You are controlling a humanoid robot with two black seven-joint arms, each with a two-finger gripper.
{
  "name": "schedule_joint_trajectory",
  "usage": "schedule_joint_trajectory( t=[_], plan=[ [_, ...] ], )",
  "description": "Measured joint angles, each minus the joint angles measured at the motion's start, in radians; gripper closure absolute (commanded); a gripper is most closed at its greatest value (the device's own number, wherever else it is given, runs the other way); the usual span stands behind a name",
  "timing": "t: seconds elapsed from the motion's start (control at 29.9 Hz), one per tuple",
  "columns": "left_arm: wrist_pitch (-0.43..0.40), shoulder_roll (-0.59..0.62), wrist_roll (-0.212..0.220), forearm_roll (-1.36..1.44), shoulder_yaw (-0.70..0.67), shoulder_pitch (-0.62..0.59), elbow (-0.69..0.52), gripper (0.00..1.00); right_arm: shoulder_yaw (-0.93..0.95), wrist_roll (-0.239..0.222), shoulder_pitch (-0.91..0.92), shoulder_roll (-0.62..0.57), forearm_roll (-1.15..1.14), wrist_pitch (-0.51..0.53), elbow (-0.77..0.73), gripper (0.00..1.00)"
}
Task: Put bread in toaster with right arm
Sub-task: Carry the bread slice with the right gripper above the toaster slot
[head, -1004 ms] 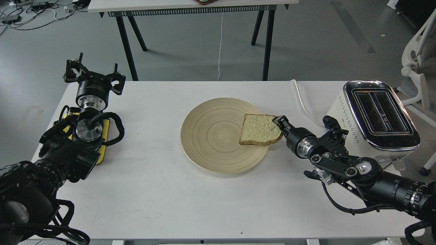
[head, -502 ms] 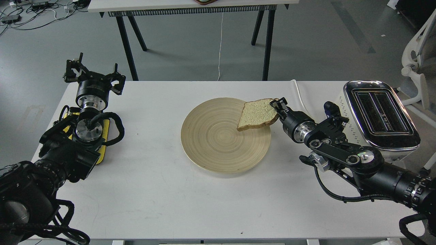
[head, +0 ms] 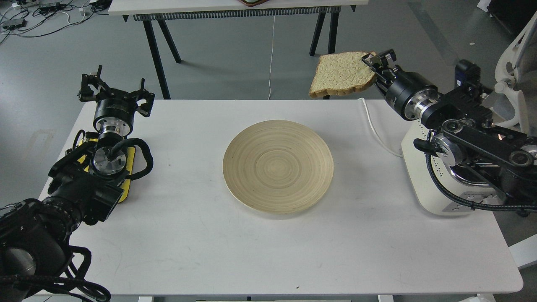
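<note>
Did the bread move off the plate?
Yes. The bread went up and away from the wooden plate, which stayed put. The right gripper holds it high, left of the toaster.

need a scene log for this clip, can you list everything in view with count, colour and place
bread: 1, pale with brown crust, held up in the air beyond the table's far edge, pinched at its right edge
plate: 1, light wooden, middle of the table, nothing on it
toaster: 1, cream-white, right side of the table, mostly hidden behind the right arm
cable: 1, white, on the table running to the toaster
table: 1, white, foreground
second table: 1, white top with black legs, background
chair: 1, white, far right, partly seen
left claw: 1, black, over the table's far left corner, open, holding nothing
right claw: 1, black, raised at upper right, shut on the bread
</note>
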Motion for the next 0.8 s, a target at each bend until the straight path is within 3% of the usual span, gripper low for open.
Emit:
schedule_joint_trajectory(
  t=[0.6, 0.8],
  plan=[
    [0.000, 0.000, 0.000, 0.000, 0.000, 0.000, 0.000, 0.00, -0.127, -0.002, -0.005, -0.571, -0.214, 0.070, 0.225, 0.96],
    [0.000, 0.000, 0.000, 0.000, 0.000, -0.001, 0.000, 0.00, -0.165, -0.003, -0.005, -0.694, -0.262, 0.089, 0.278, 0.96]
  ],
)
